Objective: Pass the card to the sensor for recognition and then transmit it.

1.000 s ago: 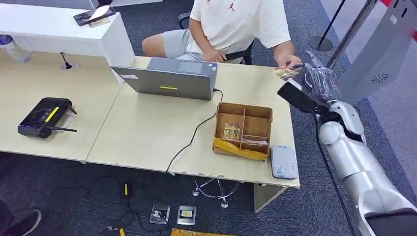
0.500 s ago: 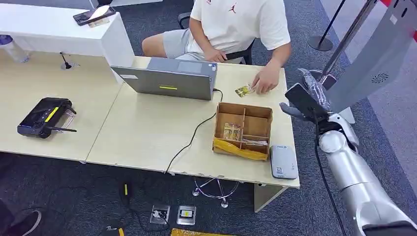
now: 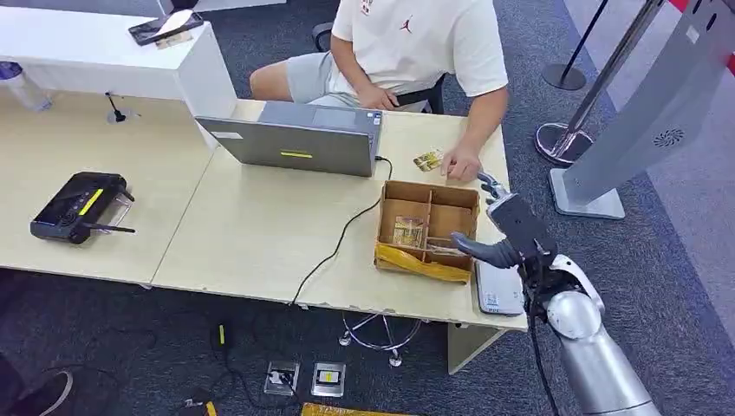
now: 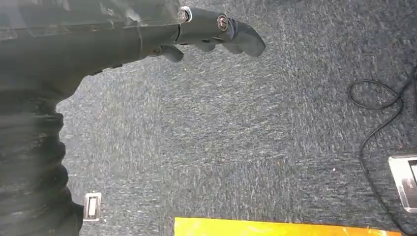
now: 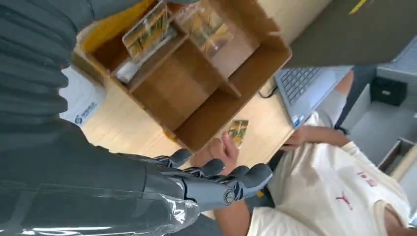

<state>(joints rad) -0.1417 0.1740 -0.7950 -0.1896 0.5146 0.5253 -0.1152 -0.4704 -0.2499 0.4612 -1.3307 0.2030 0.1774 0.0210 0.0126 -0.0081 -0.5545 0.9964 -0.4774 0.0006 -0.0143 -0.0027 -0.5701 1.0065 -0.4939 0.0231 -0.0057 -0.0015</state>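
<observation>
Pale wooden desk (image 3: pixel 260 234) carries the thin gold-printed card (image 3: pixel 427 160) at its far right beside a seated person's hand (image 3: pixel 462 165); judged light, stiff and slippery, best pinched by its edges, while the right hand (image 3: pixel 510 232), empty with fingers apart, hovers over the brown compartmented box (image 3: pixel 429 227).

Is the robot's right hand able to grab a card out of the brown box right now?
Probably yes. The right hand hovers open at the edge of the box, whose top is open, and the cards lie uncovered. The person's hand rests on the table beyond the box.
</observation>
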